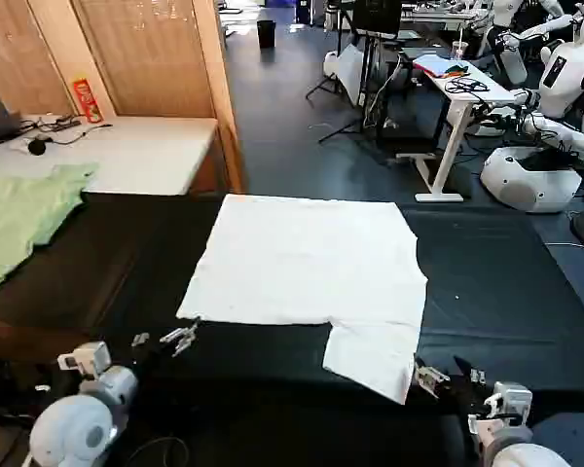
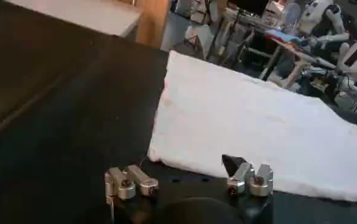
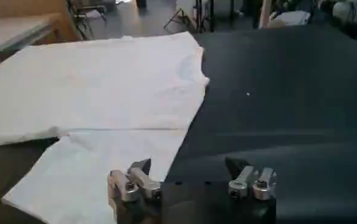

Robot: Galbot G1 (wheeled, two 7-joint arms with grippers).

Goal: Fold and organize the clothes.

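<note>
Folding begun, most of it judged outstanding.
Black counter (image 1: pixel 506 282) carries the white short-sleeved cotton T-shirt (image 1: pixel 302 258) at centre, plain side up, partly folded, one flap out toward 5 o'clock. Left gripper (image 1: pixel 180 338) at its 7 o'clock corner, right gripper (image 1: pixel 430 377) at the flap, both with fingers apart, holding nothing.

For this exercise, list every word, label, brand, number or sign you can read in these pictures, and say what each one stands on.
No text can be read.
White T-shirt: plain side up, no print in sight.
Red-and-yellow packet on the pale side table: it has markings, too small to read.
Light green garment: no lettering.
</note>
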